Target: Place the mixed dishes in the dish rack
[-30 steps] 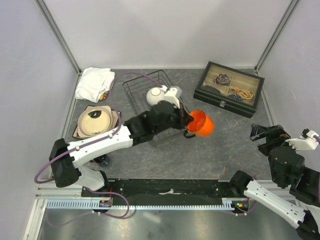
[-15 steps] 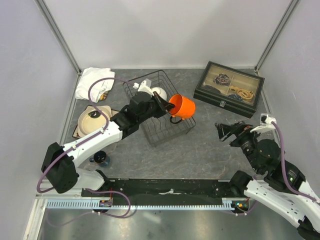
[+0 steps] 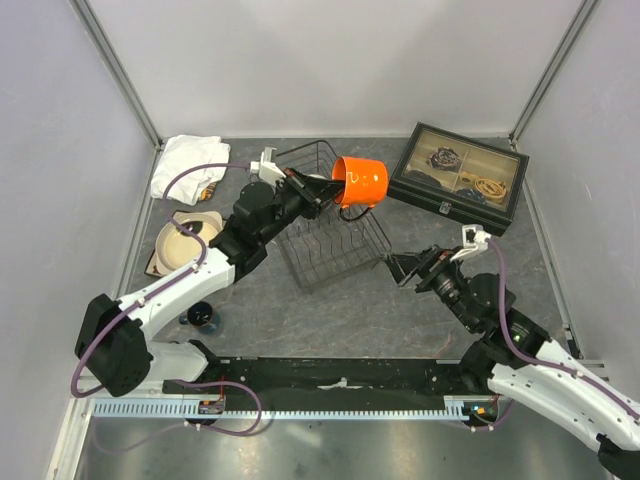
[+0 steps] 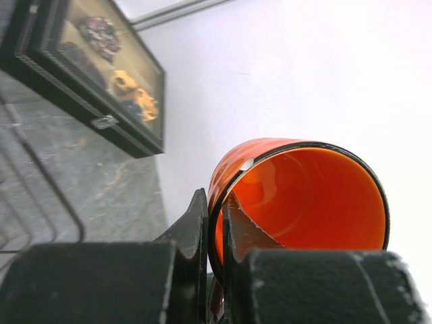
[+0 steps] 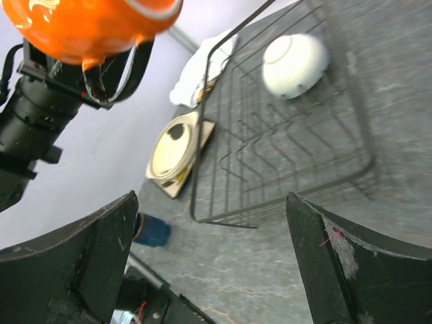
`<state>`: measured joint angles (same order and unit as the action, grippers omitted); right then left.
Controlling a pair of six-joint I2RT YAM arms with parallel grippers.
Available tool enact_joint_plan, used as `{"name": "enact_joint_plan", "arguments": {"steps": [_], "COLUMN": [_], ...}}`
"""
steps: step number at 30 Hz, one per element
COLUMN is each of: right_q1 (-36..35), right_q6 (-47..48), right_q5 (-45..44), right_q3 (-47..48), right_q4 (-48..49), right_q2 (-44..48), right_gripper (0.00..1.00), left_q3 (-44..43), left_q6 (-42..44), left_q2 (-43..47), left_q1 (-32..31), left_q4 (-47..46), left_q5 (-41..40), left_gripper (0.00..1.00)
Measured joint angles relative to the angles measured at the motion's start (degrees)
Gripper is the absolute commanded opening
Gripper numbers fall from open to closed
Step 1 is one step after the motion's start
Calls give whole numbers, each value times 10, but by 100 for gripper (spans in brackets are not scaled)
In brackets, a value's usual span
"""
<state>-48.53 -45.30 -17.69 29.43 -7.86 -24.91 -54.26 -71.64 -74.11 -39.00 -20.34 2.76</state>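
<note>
The left gripper (image 3: 330,189) pinches the orange mug (image 3: 362,180) by its rim wall, one finger inside, holding it tipped sideways above the dish rack's (image 3: 340,272) far end; the right gripper (image 3: 404,268) is spread and empty. So thin a pinch may let the mug swivel or slip onto the white bowl (image 5: 295,64) lying in the rack.

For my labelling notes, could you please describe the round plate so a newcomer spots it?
Find the central black wire dish rack. Left of it lies a square tan plate; the cream round plate rests on that, the only brown-rimmed dish.
</note>
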Motion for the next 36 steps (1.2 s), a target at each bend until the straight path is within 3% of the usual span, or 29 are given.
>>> {"name": "enact_joint_plan", "arguments": {"steps": [6,15,23,36], "right_q1": [0,61,141,170], "right_q6": [-10,-42,-75,-120], "right_q5": [61,239,327,400], "right_q3": [-39,-54,-67,-67], "right_q4": [133,347,438,548], "right_q2": [-43,-155,-184,-272], "right_gripper": [98,98,89,81], "left_q3": [24,46,59,89], "left_q6": [-28,-42,-53,-83], "left_q2": [3,17,43,41], "left_q1": [4,4,6,8], "left_q4": [-33,-37,-54,-101], "left_q5": [21,39,57,87], "left_gripper": [2,1,2,2]}}
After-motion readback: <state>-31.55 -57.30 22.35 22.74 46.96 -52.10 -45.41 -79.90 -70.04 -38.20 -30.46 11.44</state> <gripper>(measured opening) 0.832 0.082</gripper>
